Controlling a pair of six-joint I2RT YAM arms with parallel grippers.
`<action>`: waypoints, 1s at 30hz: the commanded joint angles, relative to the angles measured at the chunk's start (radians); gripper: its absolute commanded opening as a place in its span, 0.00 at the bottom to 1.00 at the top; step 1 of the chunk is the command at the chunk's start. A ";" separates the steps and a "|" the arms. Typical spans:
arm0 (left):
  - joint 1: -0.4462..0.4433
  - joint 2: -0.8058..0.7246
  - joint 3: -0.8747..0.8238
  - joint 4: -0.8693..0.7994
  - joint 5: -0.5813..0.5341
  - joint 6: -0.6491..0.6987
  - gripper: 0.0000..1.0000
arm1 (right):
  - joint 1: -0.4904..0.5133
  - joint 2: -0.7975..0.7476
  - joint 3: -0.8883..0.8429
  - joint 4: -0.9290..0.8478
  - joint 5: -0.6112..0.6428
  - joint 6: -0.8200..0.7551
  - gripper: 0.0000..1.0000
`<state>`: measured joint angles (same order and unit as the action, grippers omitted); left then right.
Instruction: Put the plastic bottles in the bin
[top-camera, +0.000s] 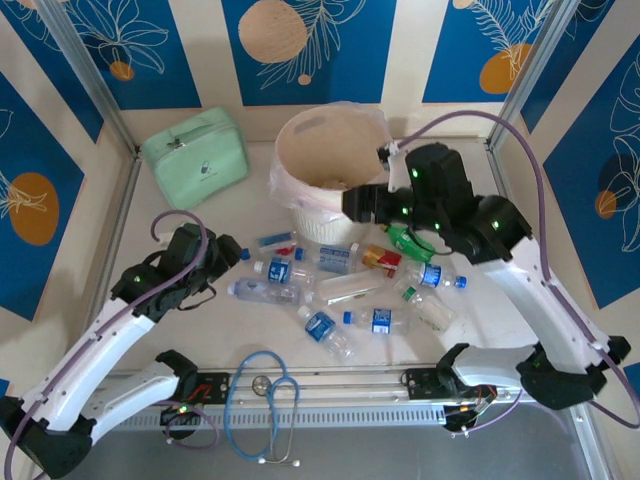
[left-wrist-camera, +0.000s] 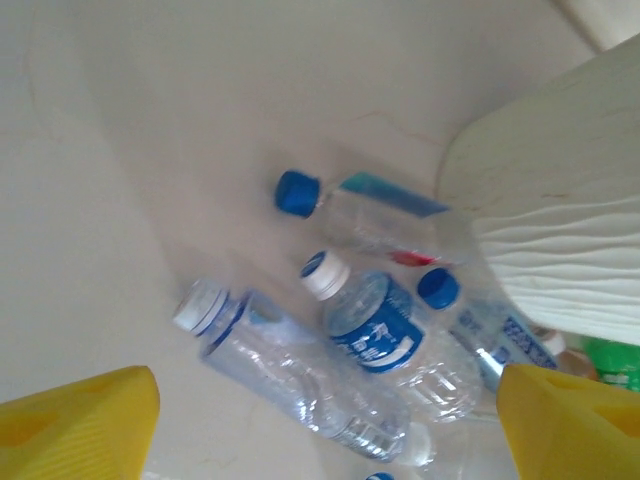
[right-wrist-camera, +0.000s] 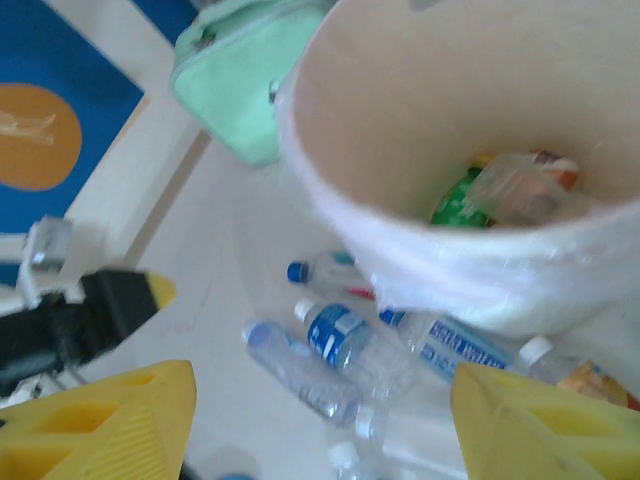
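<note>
Thin, see-through plastic bottles (top-camera: 352, 288) with blue caps and labels lie on their sides in the middle of the table (top-camera: 250, 200), just in front of the round cream bin (top-camera: 325, 150).
Two more, one green and one crumpled with an orange label, rest inside its smooth peach wall and filmy liner. The right pincer (right-wrist-camera: 320, 420) hangs at the bin's near rim, yellow fingers (right-wrist-camera: 100, 420) spread and empty. The left pincer (left-wrist-camera: 320, 425) tilts over the leftmost bottles, likewise splayed and holding nothing.
</note>
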<state>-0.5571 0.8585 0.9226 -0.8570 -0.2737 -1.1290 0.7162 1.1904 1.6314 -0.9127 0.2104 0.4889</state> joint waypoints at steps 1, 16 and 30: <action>0.014 0.010 -0.053 -0.018 0.069 -0.103 0.85 | 0.049 -0.067 -0.093 -0.037 0.065 -0.001 0.69; -0.029 0.177 -0.214 0.182 0.164 -0.313 0.84 | 0.161 -0.140 -0.359 0.012 0.052 0.102 0.69; -0.037 0.334 -0.210 0.270 0.136 -0.389 0.79 | 0.204 -0.109 -0.369 0.040 0.052 0.113 0.69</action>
<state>-0.5858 1.1706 0.6872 -0.5907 -0.1146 -1.4853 0.9108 1.0794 1.2675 -0.8845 0.2623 0.5877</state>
